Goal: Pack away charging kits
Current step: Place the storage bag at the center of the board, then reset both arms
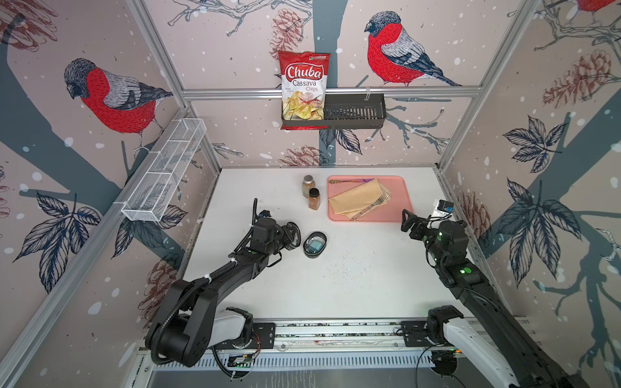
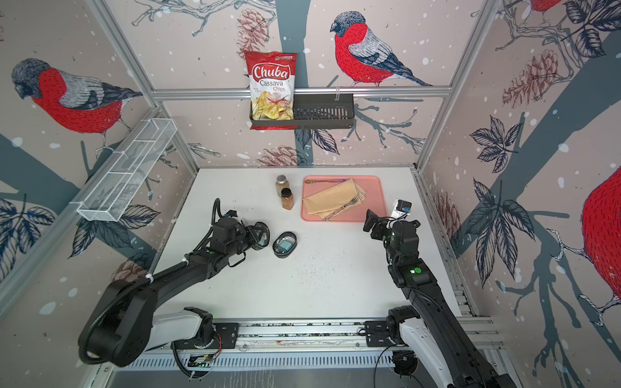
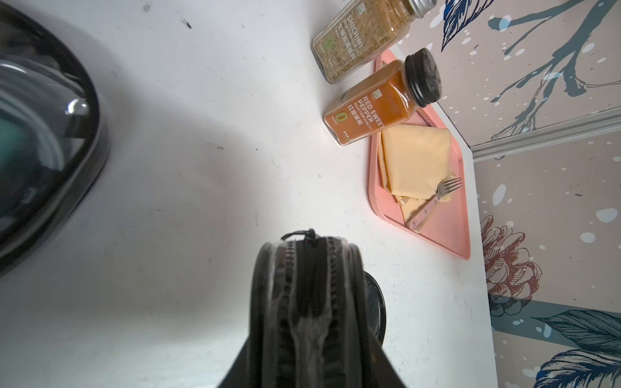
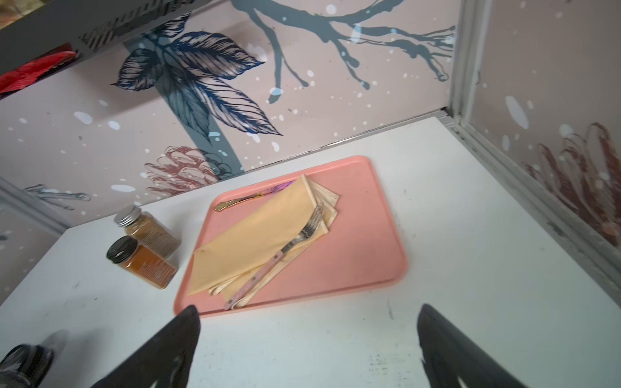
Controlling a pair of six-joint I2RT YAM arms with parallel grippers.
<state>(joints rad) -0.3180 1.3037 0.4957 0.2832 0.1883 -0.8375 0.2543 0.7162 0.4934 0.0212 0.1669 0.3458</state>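
Looks mostly packed to me. No loose chargers or cables anywhere on the table. The second case lies flat near the middle, and a teal charger shows through its clear top, so that kit seems done.

The left gripper is clamped on the held case, just beside the flat one. In the left wrist view the zip looks run all the way round, though I can't see what's in it. The small white-and-black thing by the right wall is part of the right arm's wrist, not a third kit. So my guess is that what's left is stowing the cases somewhere, maybe the wire basket or the black shelf, but that's only a guess.

Pose-wise, the left arm reaches low and forward over the table, wrist rolled so the held case stands on edge. I can't tell if its rim touches the table.

The right arm is up on the right side with the right gripper aimed at the near corner of the pink tray — jaws spread wide, nothing in them. The spice jars stand beside the tray, well out of it all.
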